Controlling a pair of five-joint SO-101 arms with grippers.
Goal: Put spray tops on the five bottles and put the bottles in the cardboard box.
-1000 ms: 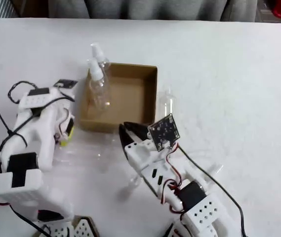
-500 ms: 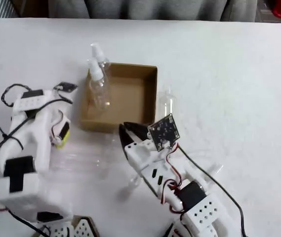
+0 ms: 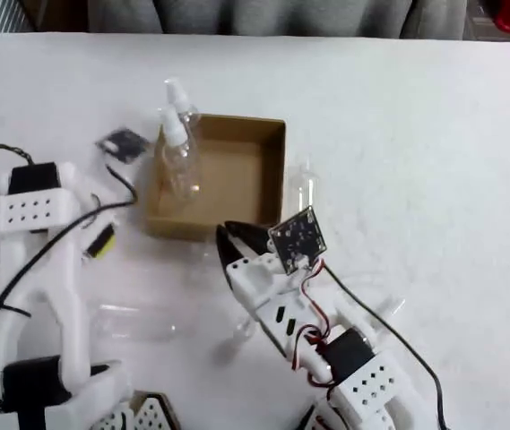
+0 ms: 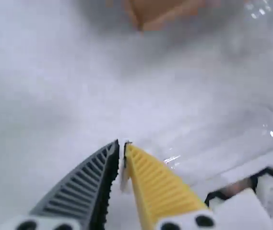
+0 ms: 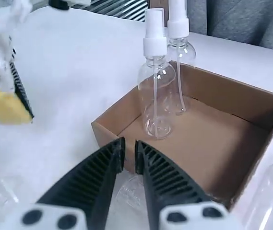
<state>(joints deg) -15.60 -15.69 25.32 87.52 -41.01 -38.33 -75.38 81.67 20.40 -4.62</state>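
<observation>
Hovering over white table [image 3: 416,116], left fingers [image 4: 158,187] and right fingers [image 5: 93,182] closed; curtain [image 3: 281,13] behind

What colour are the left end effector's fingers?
One grey finger, one yellow finger; clearest in the left wrist view.

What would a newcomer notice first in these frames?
The brown cardboard box in the middle of the table, with two capped spray bottles standing along its left wall. Next, the right arm's end effector at the box's near edge, and a clear bottle without a top lying on the table by the left arm.
</observation>
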